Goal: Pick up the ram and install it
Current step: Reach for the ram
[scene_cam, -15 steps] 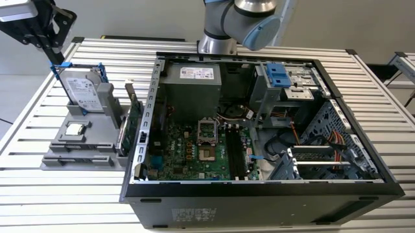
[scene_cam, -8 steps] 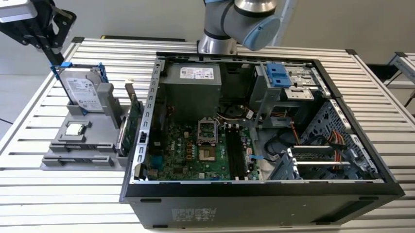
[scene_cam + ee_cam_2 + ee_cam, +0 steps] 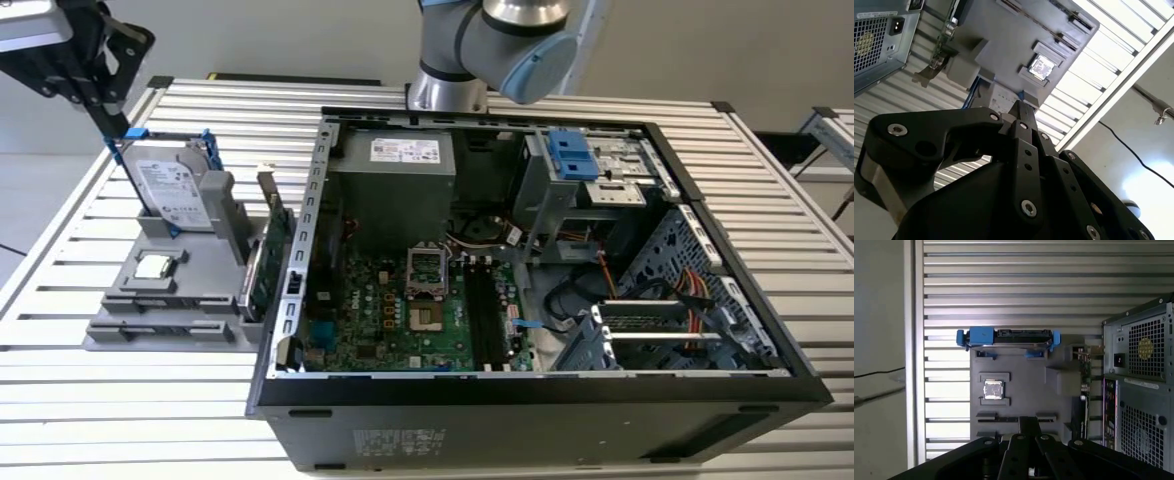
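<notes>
My gripper (image 3: 91,92) hangs high at the exterior view's left, above the back of the grey parts holder (image 3: 160,305). It is shut on nothing, its fingers a slim dark strip seen edge-on that slants down toward the hard drive's blue frame. In both wrist views the black fingers (image 3: 1021,112) (image 3: 1026,426) are pressed together over the holder. The black motherboard slots (image 3: 483,320) lie inside the open computer case (image 3: 534,400), far to the exterior view's right of the gripper.
On the holder stand a silver hard drive (image 3: 174,185) in a blue-clipped frame, a square chip (image 3: 156,265) and a green card (image 3: 274,255) on edge beside the case wall. The arm's base (image 3: 507,40) rises behind the case. The slatted table edge lies near the holder.
</notes>
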`<control>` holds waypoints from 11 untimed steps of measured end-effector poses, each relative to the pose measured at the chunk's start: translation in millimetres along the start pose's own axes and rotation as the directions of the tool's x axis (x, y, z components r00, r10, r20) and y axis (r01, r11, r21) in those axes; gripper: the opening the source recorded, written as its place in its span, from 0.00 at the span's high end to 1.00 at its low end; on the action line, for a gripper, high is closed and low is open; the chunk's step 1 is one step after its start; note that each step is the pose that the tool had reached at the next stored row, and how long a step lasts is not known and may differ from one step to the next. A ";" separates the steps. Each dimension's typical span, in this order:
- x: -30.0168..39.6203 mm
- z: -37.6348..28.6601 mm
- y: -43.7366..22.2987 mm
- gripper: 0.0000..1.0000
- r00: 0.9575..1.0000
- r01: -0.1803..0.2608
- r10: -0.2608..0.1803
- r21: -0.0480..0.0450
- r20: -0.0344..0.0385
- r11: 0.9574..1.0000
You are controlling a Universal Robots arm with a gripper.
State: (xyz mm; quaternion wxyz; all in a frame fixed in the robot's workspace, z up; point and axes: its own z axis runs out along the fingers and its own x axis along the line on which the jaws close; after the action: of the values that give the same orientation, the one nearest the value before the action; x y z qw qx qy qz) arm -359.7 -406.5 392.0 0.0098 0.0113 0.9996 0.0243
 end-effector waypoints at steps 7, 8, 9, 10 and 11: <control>-0.1 0.1 -5.3 1.00 1.000 0.000 0.000 0.000 0.000 1.000; -0.1 0.2 -5.9 1.00 1.000 0.000 0.000 0.000 0.000 1.000; -0.1 0.3 -6.7 1.00 1.000 0.000 0.000 0.000 0.000 1.000; -0.1 0.3 -7.5 1.00 1.000 0.000 0.000 0.000 0.000 1.000; -0.1 0.3 -8.4 1.00 1.000 0.000 0.000 0.000 0.000 1.000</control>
State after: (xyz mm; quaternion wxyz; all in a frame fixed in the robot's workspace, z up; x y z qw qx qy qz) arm -359.8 -414.9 391.3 0.0097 0.0113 0.9996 0.0243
